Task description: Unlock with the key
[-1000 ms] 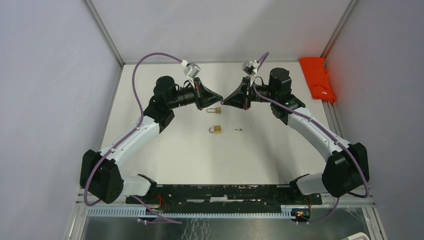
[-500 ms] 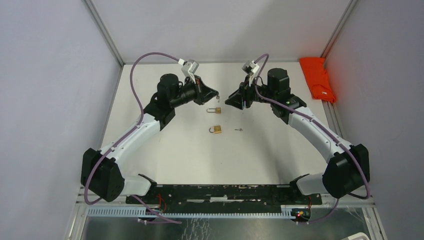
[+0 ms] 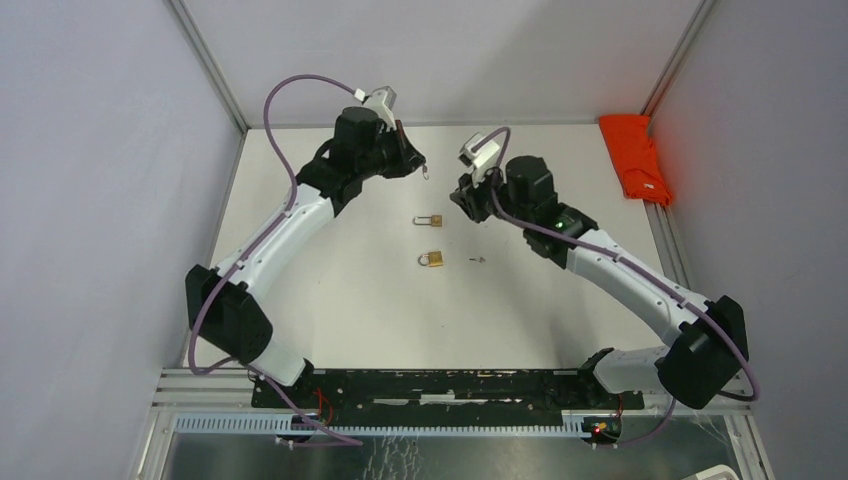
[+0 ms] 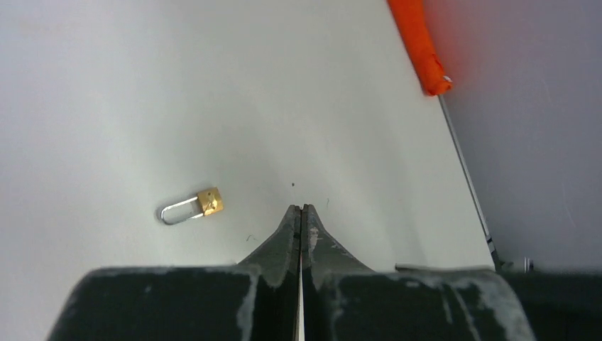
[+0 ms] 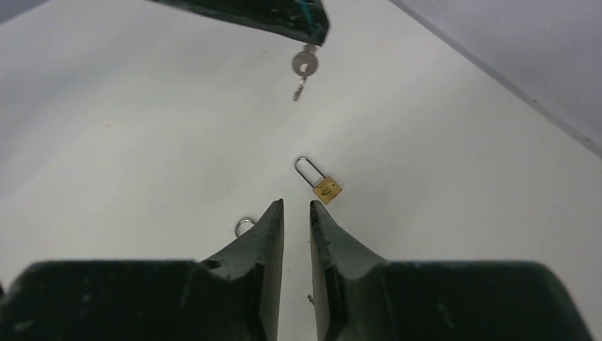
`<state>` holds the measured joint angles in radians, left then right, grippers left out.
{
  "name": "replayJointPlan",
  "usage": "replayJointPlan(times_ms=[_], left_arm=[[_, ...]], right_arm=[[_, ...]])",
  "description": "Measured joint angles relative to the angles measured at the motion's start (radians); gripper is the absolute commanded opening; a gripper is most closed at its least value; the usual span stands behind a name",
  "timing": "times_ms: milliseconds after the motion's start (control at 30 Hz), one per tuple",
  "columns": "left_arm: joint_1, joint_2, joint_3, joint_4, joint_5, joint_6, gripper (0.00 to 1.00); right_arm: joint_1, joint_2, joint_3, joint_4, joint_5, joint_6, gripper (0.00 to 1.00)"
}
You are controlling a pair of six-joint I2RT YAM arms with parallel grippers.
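Two brass padlocks lie mid-table, the far one [image 3: 428, 220] and the near one [image 3: 433, 259]. My left gripper [image 3: 420, 164] is shut on a small silver key [image 3: 426, 172], which hangs from its tips above the table behind the far padlock. In the right wrist view the key [image 5: 303, 67] dangles above a padlock [image 5: 325, 187]; a second shackle [image 5: 243, 225] peeks from behind my finger. My right gripper [image 5: 297, 206] is open a little and empty, and it sits right of the far padlock [image 3: 460, 197]. The left wrist view shows shut fingertips [image 4: 291, 213] and one padlock [image 4: 193, 207]; the key is hidden there.
A small metal piece [image 3: 477, 259] lies right of the near padlock. An orange cloth [image 3: 633, 155] lies at the table's far right edge, also in the left wrist view [image 4: 419, 46]. Grey walls enclose the table on three sides.
The two grippers were tip to tip above the far padlock. The left gripper has since moved back and to the left with the key. The right gripper has turned, empty.
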<state>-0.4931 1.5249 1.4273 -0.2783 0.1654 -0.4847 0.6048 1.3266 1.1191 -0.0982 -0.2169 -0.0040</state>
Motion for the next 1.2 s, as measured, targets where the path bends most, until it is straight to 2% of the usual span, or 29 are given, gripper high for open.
replayJointPlan(times_ms=[167,367,667,1200], left_arm=[[0.0,0.107,0.165,-0.187,-0.054,-0.072,0.02],[0.0,0.137,0.21,-0.313,-0.052,-0.153,0.02],[0.0,0.137,0.21,-0.372,-0.029,-0.212,0.02],[0.0,0.146,0.21,-0.371,-0.005,-0.224,0.02]], right_arm=[[0.104,0.001,-0.032,0.06,0.211,-0.08,0.17],[0.165,0.026,-0.082,0.198,0.365,-0.138,0.17],[0.197,0.1,-0.082,0.317,0.375,-0.15,0.2],[0.24,0.139,-0.082,0.379,0.357,-0.15,0.18]])
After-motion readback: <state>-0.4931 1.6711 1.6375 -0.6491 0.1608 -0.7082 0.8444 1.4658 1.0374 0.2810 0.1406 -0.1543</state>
